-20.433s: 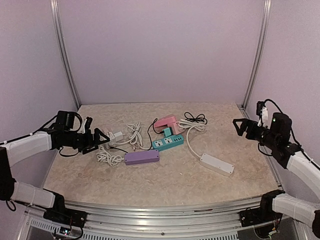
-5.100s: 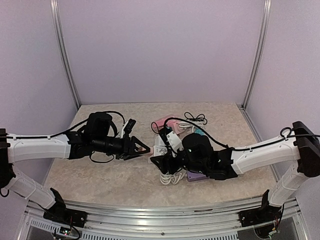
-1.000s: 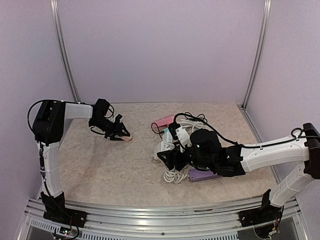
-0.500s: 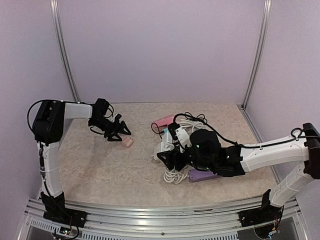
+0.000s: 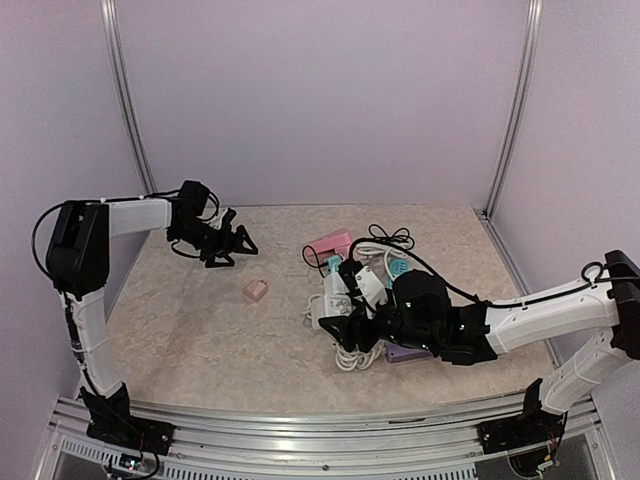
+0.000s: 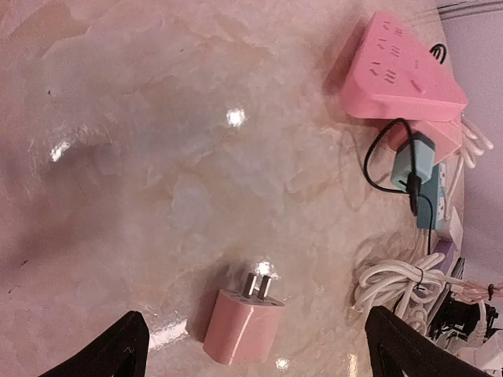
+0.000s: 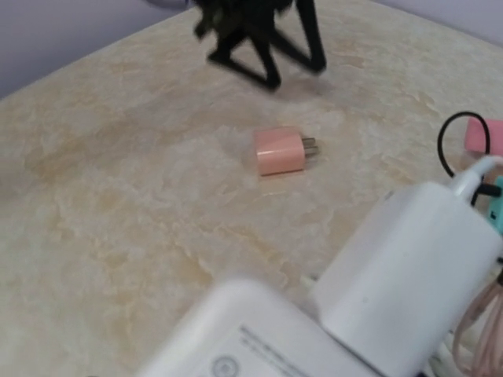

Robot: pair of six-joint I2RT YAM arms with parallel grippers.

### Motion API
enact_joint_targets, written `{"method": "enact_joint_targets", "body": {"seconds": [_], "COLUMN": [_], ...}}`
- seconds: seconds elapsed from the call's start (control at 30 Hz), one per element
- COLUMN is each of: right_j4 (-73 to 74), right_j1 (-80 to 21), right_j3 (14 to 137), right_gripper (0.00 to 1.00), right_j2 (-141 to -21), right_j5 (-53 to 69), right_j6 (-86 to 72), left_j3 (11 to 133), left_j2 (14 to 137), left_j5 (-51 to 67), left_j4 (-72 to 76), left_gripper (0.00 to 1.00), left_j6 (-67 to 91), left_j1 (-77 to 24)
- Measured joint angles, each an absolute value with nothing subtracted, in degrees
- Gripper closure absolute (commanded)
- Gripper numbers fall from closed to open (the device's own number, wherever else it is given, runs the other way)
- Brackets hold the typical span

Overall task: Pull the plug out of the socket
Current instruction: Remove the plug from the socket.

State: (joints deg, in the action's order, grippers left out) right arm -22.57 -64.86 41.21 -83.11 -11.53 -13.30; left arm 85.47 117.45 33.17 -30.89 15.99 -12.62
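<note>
Left wrist view: your left fingers (image 6: 118,349) spread wide, pinching nothing. Pink plug (image 6: 242,325) lies loose on desk (image 6: 157,118) between fingertips, touching neither, well apart from pink power strip (image 6: 401,75). Top view: your right fingers (image 5: 338,328) at white power strip (image 5: 330,297); cannot tell whether spread or pinching.

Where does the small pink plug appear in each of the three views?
Top external: pink plug on the table, left of centre.
Left wrist: bottom centre, prongs up.
Right wrist: upper centre.
Shared landmark: pink power strip, to its right in every view.
</note>
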Motion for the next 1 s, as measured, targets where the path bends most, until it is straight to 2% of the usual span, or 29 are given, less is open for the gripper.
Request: {"method": "enact_joint_targets", "body": {"seconds": [0.27, 0.5, 0.8, 1.0], "right_j4": [-24.34, -24.69, -28.25, -29.30], "right_j1": [-65.01, -65.60, -66.92, -67.88], "right_j3": [40.86, 41.10, 41.74, 42.52], "right_gripper": [1.00, 1.00, 1.00, 1.00], "right_j2": [-83.02, -83.48, -85.84, -86.94], "right_j5": [-10.72, -13.28, -17.93, -19.18], "right_j6": [-3.27, -0.16, -0.67, -0.47], "left_j3": [84.75, 77.87, 58.63, 55.42], "left_j2": [99.94, 94.72, 84.42, 82.63], "left_j5": [36.42, 42.26, 44.14, 40.88], "left_j4": [-29.65, -27.42, -7.79, 2.70], "left_gripper": [0.06, 0.05, 0.02, 0.01], "left_j6": [10.13, 8.38, 23.20, 31.92], "left_j1": [-18.61, -29.08, -35.73, -39.42]}}
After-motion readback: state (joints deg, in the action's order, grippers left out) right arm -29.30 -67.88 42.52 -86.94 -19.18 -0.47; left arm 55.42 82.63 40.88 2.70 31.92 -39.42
